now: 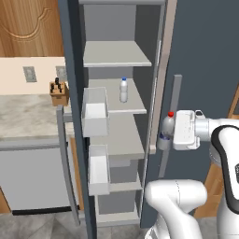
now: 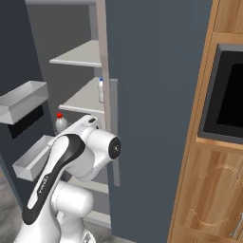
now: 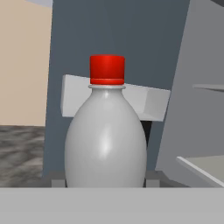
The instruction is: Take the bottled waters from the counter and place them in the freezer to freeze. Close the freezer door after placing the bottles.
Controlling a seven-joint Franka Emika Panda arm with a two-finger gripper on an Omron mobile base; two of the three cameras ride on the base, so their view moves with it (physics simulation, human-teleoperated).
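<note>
Left base view: your pincer [image 1: 164, 134] is clamping the red-capped bottle [image 1: 166, 130] upright, just outside the open freezer [image 1: 116, 56]; blue-capped bottle [image 1: 123, 89] is standing on a mid shelf [image 1: 135, 105].
Right base view: red-capped btl. is showing beside door bins [image 2: 23, 99].
Hand view: btl. is sitting between fingertips [image 3: 57, 180], jaws closed on it.

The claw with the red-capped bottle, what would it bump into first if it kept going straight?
Probably the pale grey bin on the open dark grey freezer door, right behind the white red-capped plastic bottle that the claw holds; depth is unclear.
</note>
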